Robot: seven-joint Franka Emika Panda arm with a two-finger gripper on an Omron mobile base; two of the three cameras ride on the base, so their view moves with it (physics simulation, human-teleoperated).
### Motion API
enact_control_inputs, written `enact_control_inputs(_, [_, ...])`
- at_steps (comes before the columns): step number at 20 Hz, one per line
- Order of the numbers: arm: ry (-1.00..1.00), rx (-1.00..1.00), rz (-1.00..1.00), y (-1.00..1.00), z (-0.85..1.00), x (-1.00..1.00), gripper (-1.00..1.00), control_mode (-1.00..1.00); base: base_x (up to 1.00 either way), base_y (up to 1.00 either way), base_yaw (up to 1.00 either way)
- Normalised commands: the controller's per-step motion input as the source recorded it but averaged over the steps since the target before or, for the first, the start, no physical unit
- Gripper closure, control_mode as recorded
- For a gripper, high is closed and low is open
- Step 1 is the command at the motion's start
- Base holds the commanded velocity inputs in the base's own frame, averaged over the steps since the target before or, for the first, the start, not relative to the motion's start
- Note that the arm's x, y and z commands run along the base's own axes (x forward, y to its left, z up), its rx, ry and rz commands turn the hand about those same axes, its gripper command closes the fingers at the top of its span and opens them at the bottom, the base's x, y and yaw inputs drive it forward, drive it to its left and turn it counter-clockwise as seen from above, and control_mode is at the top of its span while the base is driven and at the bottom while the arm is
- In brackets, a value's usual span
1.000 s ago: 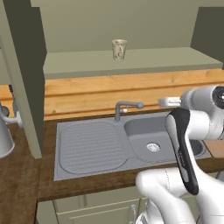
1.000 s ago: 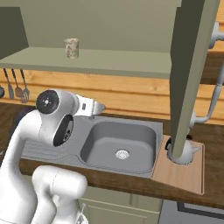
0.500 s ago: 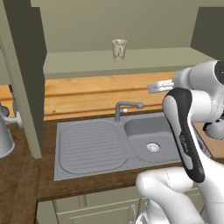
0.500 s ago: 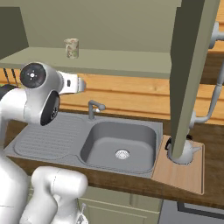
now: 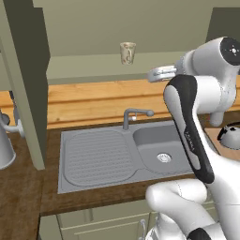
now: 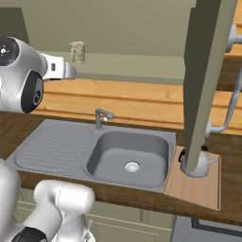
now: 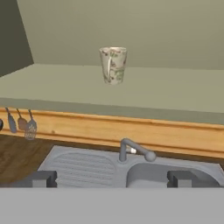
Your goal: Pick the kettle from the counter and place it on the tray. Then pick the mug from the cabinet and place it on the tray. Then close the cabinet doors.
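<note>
The cream mottled mug [image 7: 113,64] stands upright on the pale cabinet shelf [image 7: 175,92], also seen as the mug [image 5: 127,52] and the mug [image 6: 77,51]. My gripper [image 7: 111,179] is open, nothing between its fingertips [image 7: 41,178], and it hangs in front of and below the mug, apart from it. From the base, the gripper [image 5: 157,74] sits level with the shelf edge. The silvery kettle [image 5: 233,133] rests on the wooden tray [image 6: 196,186], partly hidden behind the open right cabinet door [image 6: 205,80]. The left door [image 5: 28,79] also stands open.
A grey sink [image 5: 161,150] with ridged drainer [image 5: 96,154] and tap [image 5: 136,114] lies below the gripper in the dark wood counter [image 5: 18,187]. A tall grey cone-shaped vessel [image 5: 4,145] stands at far left. Utensils [image 7: 22,124] hang on the wall.
The arm has swung upward from just above the sink, lifting the gripper to shelf height, closer to the mug. The mug, kettle and doors have not moved.
</note>
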Motion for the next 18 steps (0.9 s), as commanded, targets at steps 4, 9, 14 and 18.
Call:
enact_control_inputs(4, [-0.01,-0.01,0.0,0.3,0.39,0.15,-1.0,-1.0,0.0,0.0,0.0])
enact_control_inputs(9, [0.0,0.0,-0.03,0.25,0.05,0.38,-1.0,-1.0,0.0,0.0,0.0])
enact_control_inputs(14, [-0.12,0.0,-0.01,0.07,-0.07,0.4,-1.0,-1.0,0.0,0.0,0.0])
enact_control_inputs(18, [-0.19,0.0,-0.02,-0.03,-0.09,0.34,-1.0,-1.0,0.0,0.0,0.0])
